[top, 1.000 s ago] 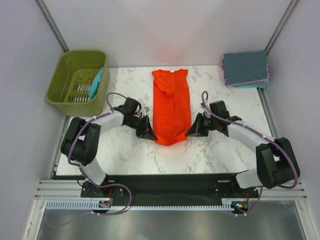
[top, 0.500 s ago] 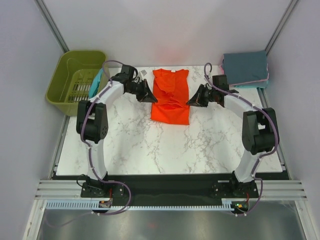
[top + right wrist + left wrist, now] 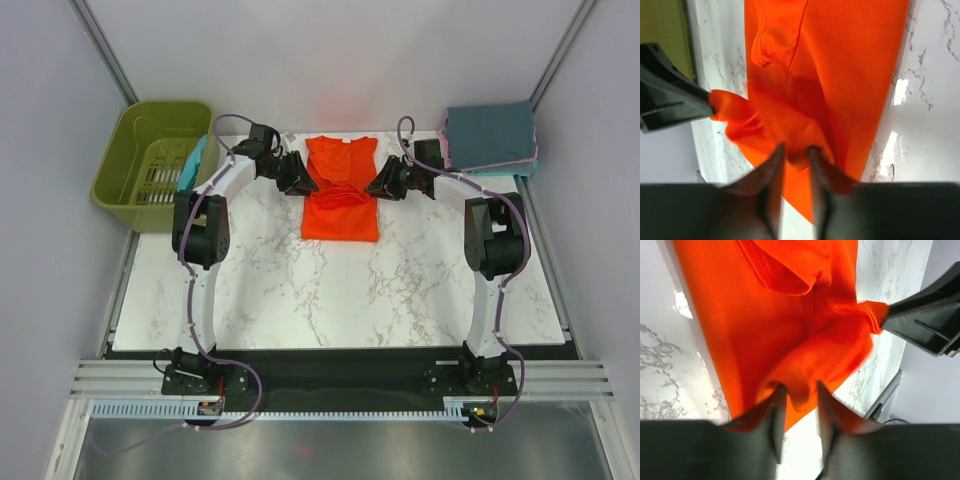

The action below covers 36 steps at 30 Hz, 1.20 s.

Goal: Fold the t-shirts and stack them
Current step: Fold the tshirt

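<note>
Lying on the tabletop (image 3: pixel 330 290) right of the olive basket (image 3: pixel 125 208), one orange-red t-shirt (image 3: pixel 340 195) has its long axis running near to far, collar at the far end and near end doubled back. Left fingers (image 3: pixel 765 425) and right fingers (image 3: pixel 769 185) each stand narrowly apart with orange cloth bunched in the gap — pinched or loose, I cannot tell. Farther right of the basket sits one stack (image 3: pixel 490 135) of three layers, slate-blue over pink over teal, and one teal cloth (image 3: pixel 190 168) lies inside the basket.

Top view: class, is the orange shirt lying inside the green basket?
No, the orange shirt lies on the marble table, well apart from the green basket.
</note>
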### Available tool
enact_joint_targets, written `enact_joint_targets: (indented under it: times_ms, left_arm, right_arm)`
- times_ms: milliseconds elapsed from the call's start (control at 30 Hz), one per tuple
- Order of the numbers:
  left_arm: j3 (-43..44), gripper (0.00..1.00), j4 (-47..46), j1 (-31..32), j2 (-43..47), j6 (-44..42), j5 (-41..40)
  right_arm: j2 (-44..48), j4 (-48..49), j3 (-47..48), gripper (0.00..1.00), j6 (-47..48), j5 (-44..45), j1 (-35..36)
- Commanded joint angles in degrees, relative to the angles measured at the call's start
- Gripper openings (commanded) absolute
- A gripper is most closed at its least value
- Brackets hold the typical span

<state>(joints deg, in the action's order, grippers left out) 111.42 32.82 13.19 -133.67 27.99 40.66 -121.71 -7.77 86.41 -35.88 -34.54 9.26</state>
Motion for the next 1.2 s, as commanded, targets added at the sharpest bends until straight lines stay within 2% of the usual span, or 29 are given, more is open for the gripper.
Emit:
enact_joint_targets:
  times_ms: [0,33,67,167,367,533,733,933,1167]
  left_arm:
    - [3.4,0.43,-2.1,-0.3,0.3,-2.8,-1.7]
    - [3.8,0.55,-1.8,-0.3,1.8,-3.4,-2.5]
    - [4.0,0.61,-0.7,-0.4,2.7,-4.9,-2.6]
    - [2.6,0.74,1.0,-1.1,7.6,-5.8,-1.4]
    - [-11.7,0.74,3.9,-2.5,14.6,-5.4,3.1]
    - [-22.8,0.73,4.2,-2.8,16.6,-5.0,3.8]
    - [-26.1,0.72,1.9,-2.8,14.1,-2.2,5.7]
    - [-26.3,0.67,-1.5,-2.7,10.3,1.4,8.8]
    - [-26.3,0.66,-2.7,-2.5,8.8,2.0,8.8]
  right_arm:
    - [0.5,2.5,3.2,0.44,1.3,2.0,0.1]
    - [1.1,2.2,3.3,0.49,1.6,1.9,-0.2]
    - [2.7,2.1,3.2,0.56,1.9,1.2,-0.5]
    - [6.8,0.0,1.5,0.57,2.3,0.3,-1.9]
    - [14.1,-3.7,-11.8,0.6,1.0,-1.5,-3.9]
    - [17.6,-3.5,-21.9,0.6,0.4,-2.5,-3.7]
    - [15.3,-1.6,-26.1,0.6,-0.5,-2.6,-3.5]
    - [12.4,-0.4,-24.5,0.59,-1.3,-3.0,-3.1]
    - [9.7,2.0,-23.8,0.57,-3.1,-3.2,-2.0]
